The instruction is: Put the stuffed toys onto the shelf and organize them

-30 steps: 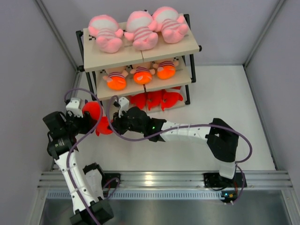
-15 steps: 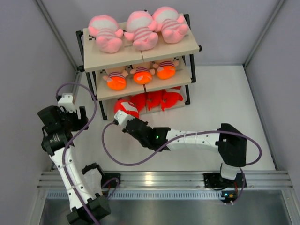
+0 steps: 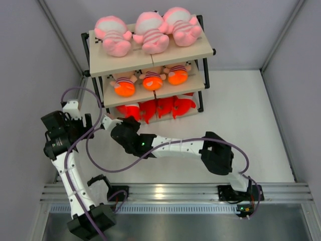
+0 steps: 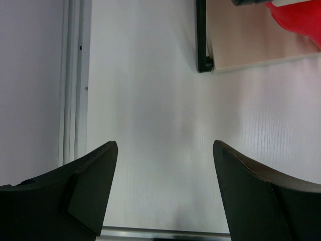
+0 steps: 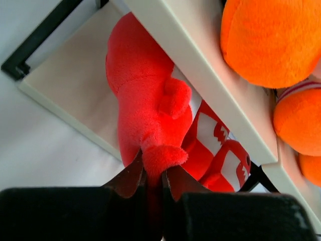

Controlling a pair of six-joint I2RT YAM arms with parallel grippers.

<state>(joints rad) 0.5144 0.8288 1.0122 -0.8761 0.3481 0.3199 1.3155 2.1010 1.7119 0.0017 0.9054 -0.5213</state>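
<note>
Right gripper (image 5: 153, 176) is pinched shut on the red shark's (image 5: 145, 100) tail. The shark lies at the left end of the shelf's (image 5: 65, 85) bottom board, long axis pointing straight ahead of the fingers. Left gripper (image 4: 164, 150) is wide open and empty, off to the side.

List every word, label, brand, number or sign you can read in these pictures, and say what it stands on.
None: no view shows readable text.
The shelf, the pink striped dolls, the orange plush toys and the red shark bear no visible words, labels, numbers or signs.
</note>
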